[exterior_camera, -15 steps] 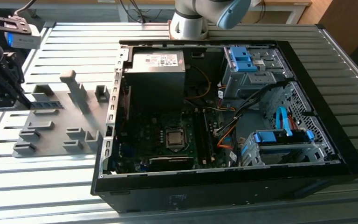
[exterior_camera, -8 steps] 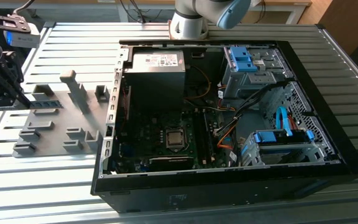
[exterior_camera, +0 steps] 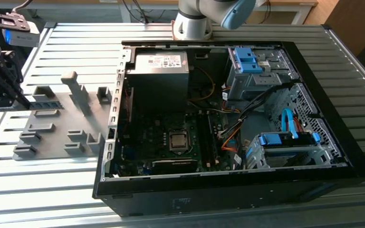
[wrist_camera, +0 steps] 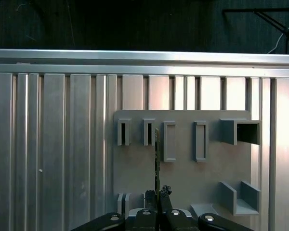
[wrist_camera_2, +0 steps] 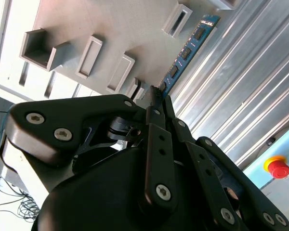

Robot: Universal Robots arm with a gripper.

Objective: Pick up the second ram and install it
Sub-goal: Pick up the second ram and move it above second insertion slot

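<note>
The second ram is a thin blue-green stick with dark chips. It runs out from my gripper over the grey slotted fixture plate. The first wrist view shows the ram edge-on, between the plate's slots and my gripper, whose fingers are shut on its near end. At the exterior view's left, my gripper is at the far edge of the fixture plate, with the ram a bluish strip beside it. I cannot tell whether the ram still rests in its holders.
An open black computer case lies at the exterior view's right, with its motherboard, power supply and blue drive-bay clips. The arm's base stands behind it. A red emergency button sits beyond the ribbed table.
</note>
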